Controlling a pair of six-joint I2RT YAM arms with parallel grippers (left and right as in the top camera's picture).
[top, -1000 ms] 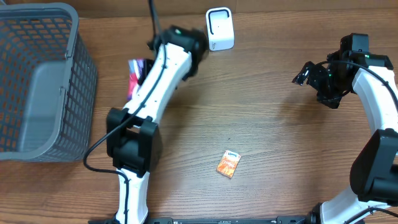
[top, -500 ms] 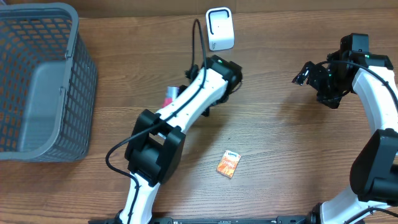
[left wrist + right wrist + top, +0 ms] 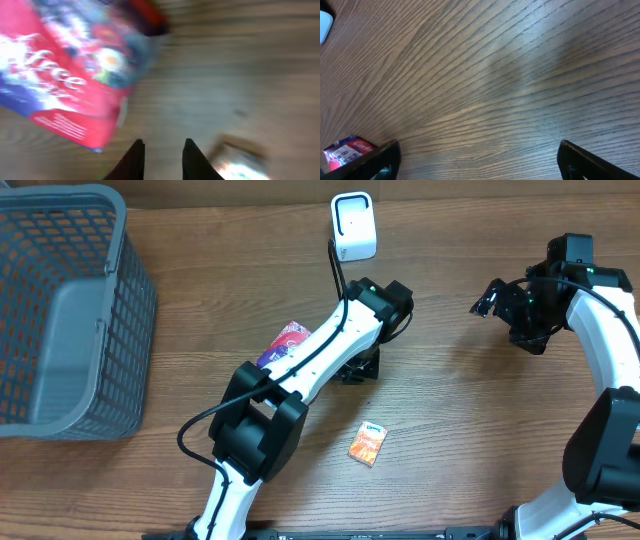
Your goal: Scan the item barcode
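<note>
Right, taking in the wooden table [image 3: 450, 410] first, then the grey mesh basket [image 3: 138, 310] parked on its left side. On to the left arm [image 3: 320, 355], stretched diagonally across the middle. Left gripper [image 3: 163, 157] pointing down at bare wood, fingers [image 3: 135, 160] slightly parted, gripping nothing. Over at the right edge, the right arm [image 3: 600, 340], with the right gripper [image 3: 477, 152] spread wide and empty above the tabletop. Next, the pink packet [image 3: 285, 340], tilted up just beside the left forearm, clear of the fingers and well apart from the white scanner [image 3: 353, 225] standing at the far edge. Finally, down to the small orange sachet [image 3: 368, 443], alone towards the front, only a blur near the fingers in the left wrist view.
</note>
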